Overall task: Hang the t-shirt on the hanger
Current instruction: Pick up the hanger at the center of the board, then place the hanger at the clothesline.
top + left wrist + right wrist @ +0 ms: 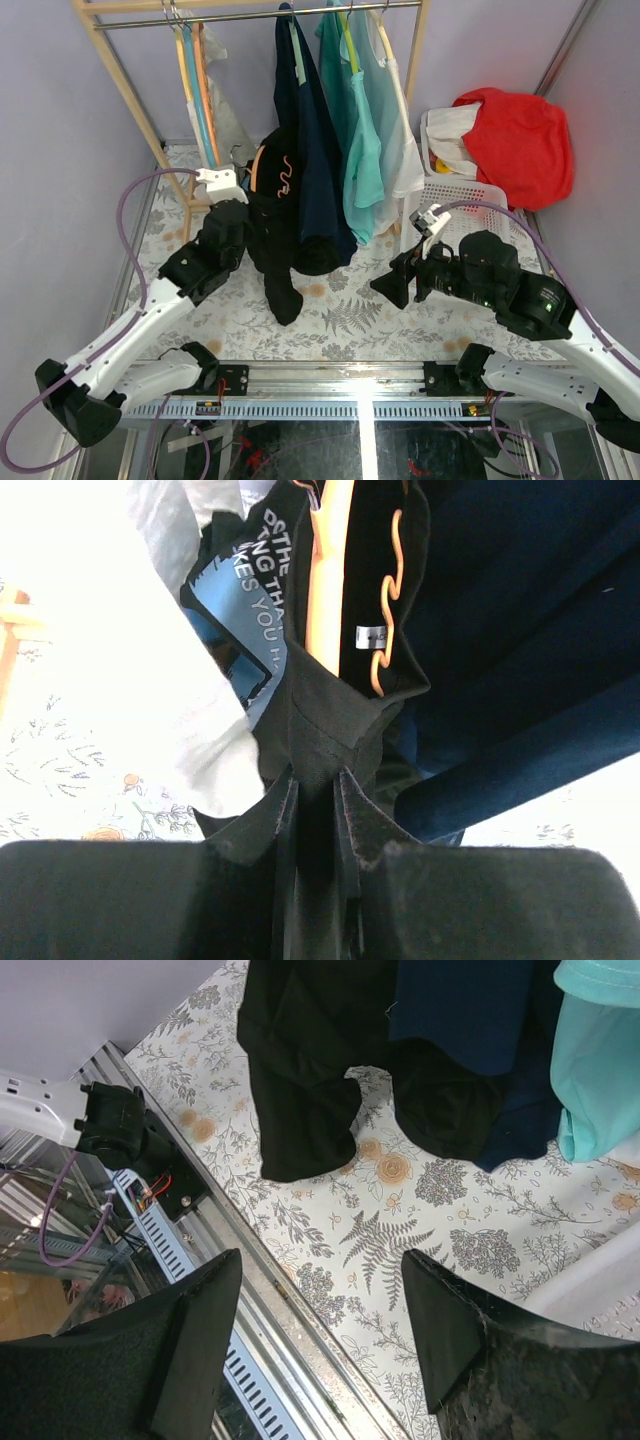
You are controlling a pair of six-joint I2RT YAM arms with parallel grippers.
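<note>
The black t-shirt (275, 245) hangs bunched at the table's middle, one end trailing down to the cloth. The orange hanger (268, 170) with its wavy bar sticks out of the shirt's top. In the left wrist view the hanger (325, 590) lies inside the shirt (320, 730), whose white lettering and blue graphic show. My left gripper (240, 215) is shut on a fold of the t-shirt (318, 780). My right gripper (400, 282) is open and empty, right of the shirt, above the table; the shirt's lower end shows in the right wrist view (300, 1110).
A wooden rack (130, 80) with a metal rail holds yellow and blue hangers, a navy shirt (315, 150) and teal shirts (365, 130). A white basket (470, 200) with a red cloth (515, 135) stands at the back right. The table's metal front rail (250, 1260) lies well in front of my right gripper.
</note>
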